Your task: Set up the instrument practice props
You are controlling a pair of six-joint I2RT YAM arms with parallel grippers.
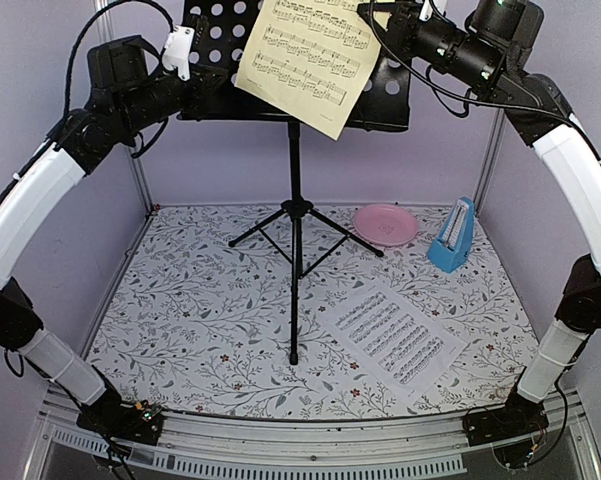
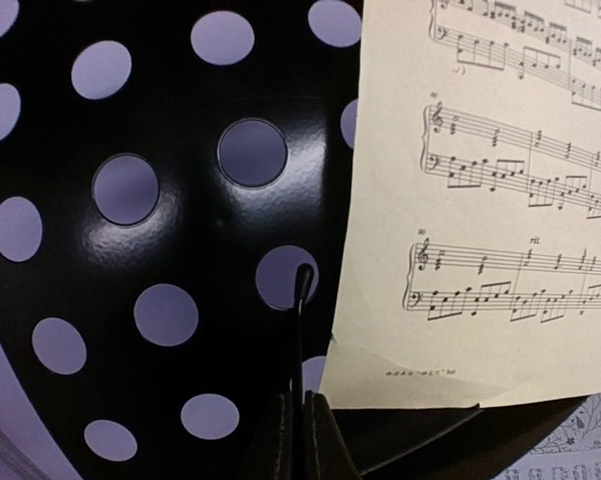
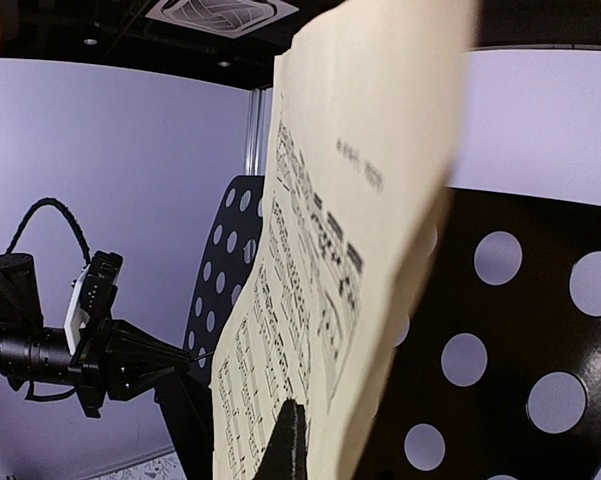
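Pale-yellow sheet seemingly pinched in right hand, across the stand

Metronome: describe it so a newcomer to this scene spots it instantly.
Start at the black music stand on its tripod at centre, then look right toward the far right corner. Beside the pink plate, on its right, stands the metronome: the only blue, upright, pyramid-shaped thing, while the plate and the white sheet lie flat.
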